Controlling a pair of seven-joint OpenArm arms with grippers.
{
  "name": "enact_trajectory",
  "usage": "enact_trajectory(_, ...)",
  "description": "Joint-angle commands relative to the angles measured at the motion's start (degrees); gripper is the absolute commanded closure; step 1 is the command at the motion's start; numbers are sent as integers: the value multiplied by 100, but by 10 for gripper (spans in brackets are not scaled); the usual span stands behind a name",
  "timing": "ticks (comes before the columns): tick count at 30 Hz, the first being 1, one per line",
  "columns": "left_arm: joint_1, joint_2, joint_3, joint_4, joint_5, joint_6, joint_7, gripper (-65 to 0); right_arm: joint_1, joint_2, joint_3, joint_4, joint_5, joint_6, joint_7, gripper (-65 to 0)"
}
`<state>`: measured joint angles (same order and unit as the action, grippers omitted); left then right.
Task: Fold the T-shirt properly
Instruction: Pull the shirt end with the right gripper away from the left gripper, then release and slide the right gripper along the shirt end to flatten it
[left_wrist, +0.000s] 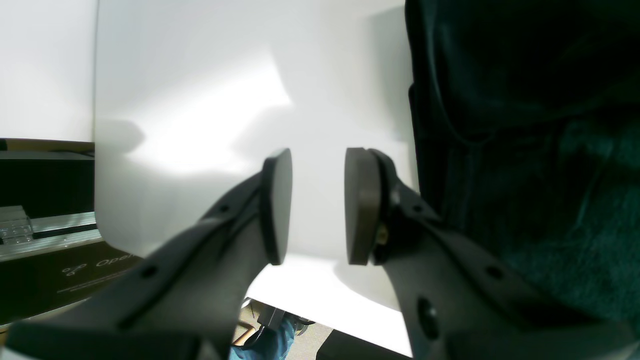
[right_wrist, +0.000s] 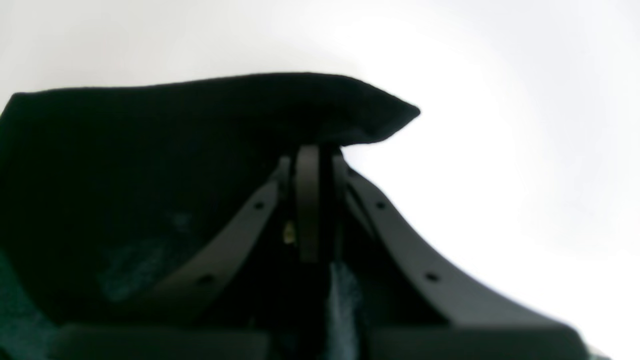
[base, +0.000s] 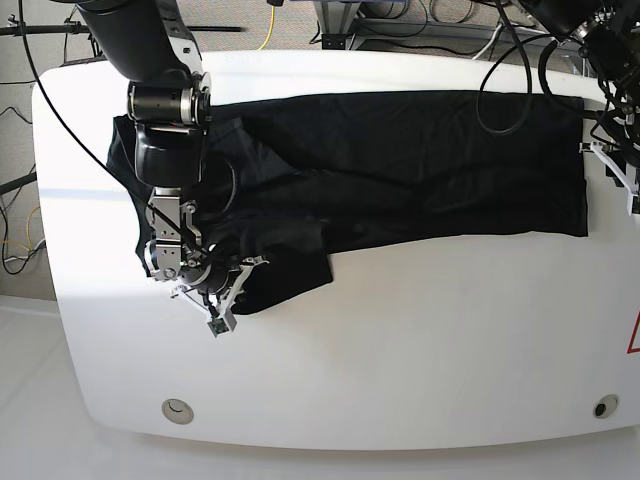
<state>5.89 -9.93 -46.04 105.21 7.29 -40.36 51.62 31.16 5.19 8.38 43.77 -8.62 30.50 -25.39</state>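
Note:
The black T-shirt (base: 400, 170) lies spread across the far half of the white table (base: 400, 350), with a flap reaching toward the front on the left. My right gripper (base: 215, 295) is down on that flap. In the right wrist view its fingers (right_wrist: 307, 200) stand pressed together, and my right gripper (right_wrist: 322, 165) is shut on a raised fold of the T-shirt (right_wrist: 150, 150). My left gripper (base: 612, 170) hovers at the shirt's right edge. The left wrist view shows my left gripper (left_wrist: 318, 205) open with only white table between the pads, and the T-shirt (left_wrist: 525, 150) just beside it.
Cables and frame parts run behind the table's far edge (base: 400, 20). Two round holes (base: 177, 408) (base: 600, 407) sit near the front corners. In the left wrist view the table's side edge (left_wrist: 95, 150) drops off to a dark box (left_wrist: 50, 270) below.

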Motion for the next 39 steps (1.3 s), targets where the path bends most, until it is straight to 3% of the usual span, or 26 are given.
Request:
enact_trajectory(1,-31,-101,-7,86,-21,36,-85,-162,71,39,160,445,-30,22,-358,0)
enact_trajectory(9,-48,-101,-7,86,-21,36,-85,-162,-553,39,406,2326,-30,66,-1431,0)
enact_trajectory(24,-57,-101,2,77,-39,36,-85,-162,-1714,-453,388,5861,-39,75,-3496,0)
enact_trajectory(32,-66,-101,2,77,-39,36,-85,-162,-2259,-567,379,6810,-30,75,-4138,0)
enact_trajectory(39,-66,-101,2,77,-39,36,-85,-162,-2733,-567,406,7012,-74,75,-4253,0)
